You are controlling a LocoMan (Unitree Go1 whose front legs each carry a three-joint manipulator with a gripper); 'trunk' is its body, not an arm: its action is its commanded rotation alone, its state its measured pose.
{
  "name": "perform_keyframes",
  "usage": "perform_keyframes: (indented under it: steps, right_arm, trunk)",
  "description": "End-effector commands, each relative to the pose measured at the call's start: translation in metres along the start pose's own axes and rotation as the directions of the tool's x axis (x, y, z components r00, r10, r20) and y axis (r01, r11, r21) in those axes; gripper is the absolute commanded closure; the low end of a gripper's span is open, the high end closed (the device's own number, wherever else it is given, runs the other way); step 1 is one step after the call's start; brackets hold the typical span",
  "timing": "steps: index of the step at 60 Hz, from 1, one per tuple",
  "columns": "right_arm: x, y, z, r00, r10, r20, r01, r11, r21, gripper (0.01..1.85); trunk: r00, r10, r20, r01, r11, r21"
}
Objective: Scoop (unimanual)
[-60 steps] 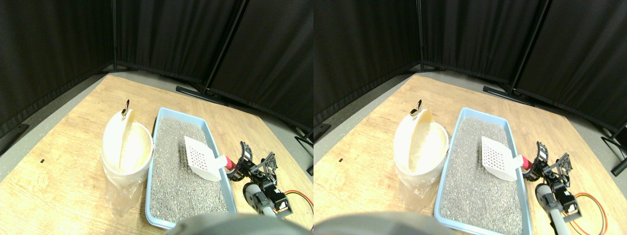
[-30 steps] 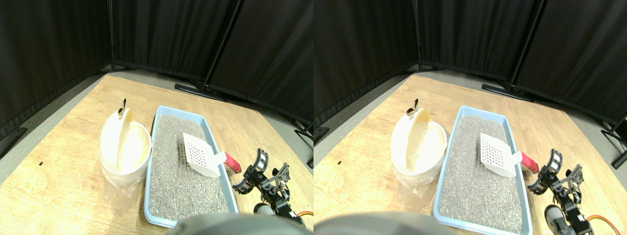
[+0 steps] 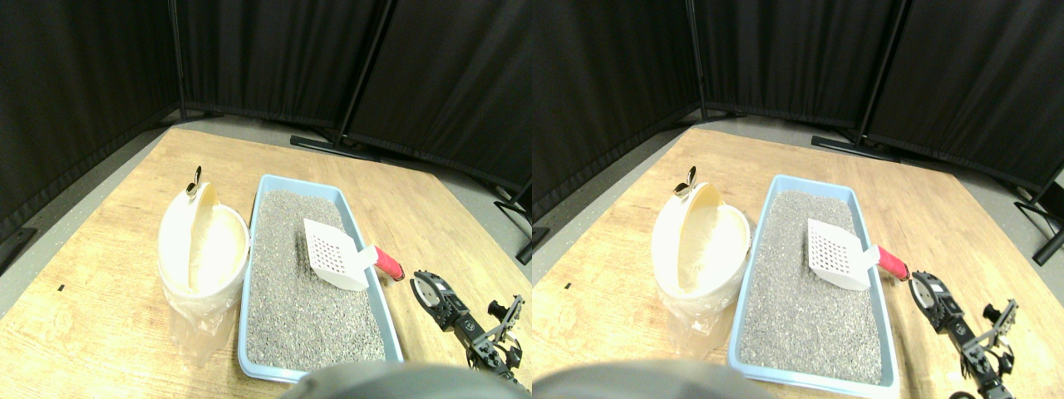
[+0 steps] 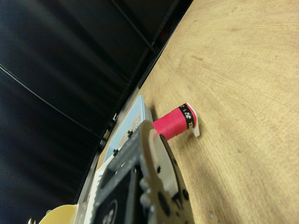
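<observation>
bare wood right of tray (image 3: 376,293)

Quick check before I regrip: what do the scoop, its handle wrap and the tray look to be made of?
Scoop: white moulded plastic by the look, matte, with a grid of punched holes. Handle wrap: red tape or cord, finely ribbed in the wrist view. Tray: light blue plastic, smooth rim, filled with grey gravel-like litter.

Scoop (image 3: 337,258) in tray (image 3: 268,184), bucket (image 3: 199,249) left.
</observation>
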Motion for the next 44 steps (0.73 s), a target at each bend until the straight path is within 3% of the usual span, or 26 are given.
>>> perform_keyframes:
  steps: [1,26,44]
  right_arm:
    - [-0.003,0.007,0.007,0.998,0.028,0.05,-0.027,0.999,-0.027,1.81]
    - [-0.029,0.021,-0.002,1.0,0.025,0.004,-0.024,0.992,-0.124,1.81]
    - [-0.027,0.028,-0.006,1.0,0.014,-0.018,-0.016,0.992,-0.126,1.81]
  trunk:
    - [0.9999,-0.012,-0.012,0.012,0.9999,-0.009]
    - [0.9974,-0.067,-0.027,0.068,0.9974,0.024]
    - [0.9966,-0.075,-0.034,0.076,0.9969,0.023]
